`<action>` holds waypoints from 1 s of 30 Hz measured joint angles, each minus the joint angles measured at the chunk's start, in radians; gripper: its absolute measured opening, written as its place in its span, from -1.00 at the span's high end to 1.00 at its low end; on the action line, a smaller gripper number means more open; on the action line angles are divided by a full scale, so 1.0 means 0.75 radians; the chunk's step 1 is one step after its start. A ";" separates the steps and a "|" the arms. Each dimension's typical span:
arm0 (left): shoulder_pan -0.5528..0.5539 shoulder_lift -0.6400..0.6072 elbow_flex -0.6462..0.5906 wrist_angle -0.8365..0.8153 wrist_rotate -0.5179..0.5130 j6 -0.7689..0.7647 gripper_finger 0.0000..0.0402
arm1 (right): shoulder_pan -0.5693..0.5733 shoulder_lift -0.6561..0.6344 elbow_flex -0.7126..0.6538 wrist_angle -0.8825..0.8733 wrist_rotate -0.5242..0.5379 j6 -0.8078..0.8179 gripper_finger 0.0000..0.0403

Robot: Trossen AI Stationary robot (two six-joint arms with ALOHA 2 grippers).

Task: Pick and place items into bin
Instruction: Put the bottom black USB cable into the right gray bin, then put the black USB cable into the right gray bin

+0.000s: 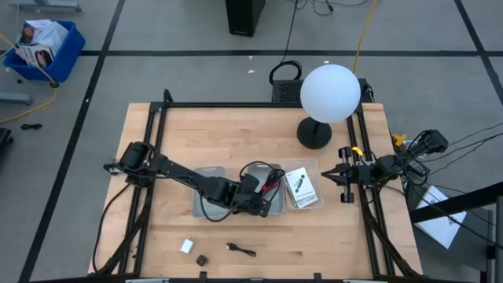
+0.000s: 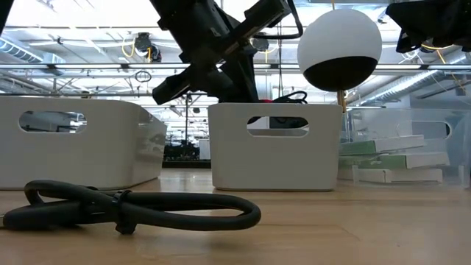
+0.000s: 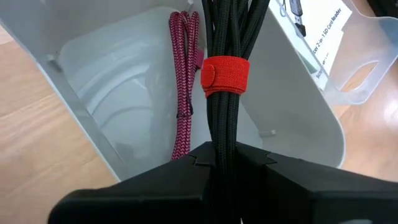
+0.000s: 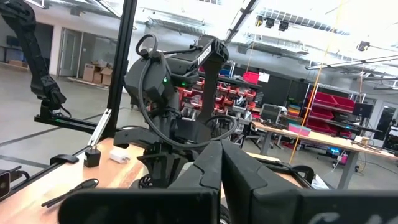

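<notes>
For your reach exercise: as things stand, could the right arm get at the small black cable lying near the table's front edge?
Probably not readily. The right gripper waits at the table's right edge, and the small black cable lies far across. The table between looks bare, so distance is the obstacle. The left gripper, holding a black cable bundle, sits closer.

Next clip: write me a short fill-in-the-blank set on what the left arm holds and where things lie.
1. The left gripper is shut on a bundle of black cable bound by a ____ band.
2. Under the bundle, inside the bin, lies a braided strap coloured ____.
3. The right gripper waits at the table's ____ edge.
4. The white block lies ____ the bin.

Missing words: red; dark red; right; outside
</notes>
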 joint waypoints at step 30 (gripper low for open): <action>0.007 -0.001 0.000 0.068 0.022 0.220 0.39 | 0.000 0.000 0.000 -0.001 -0.001 0.000 1.00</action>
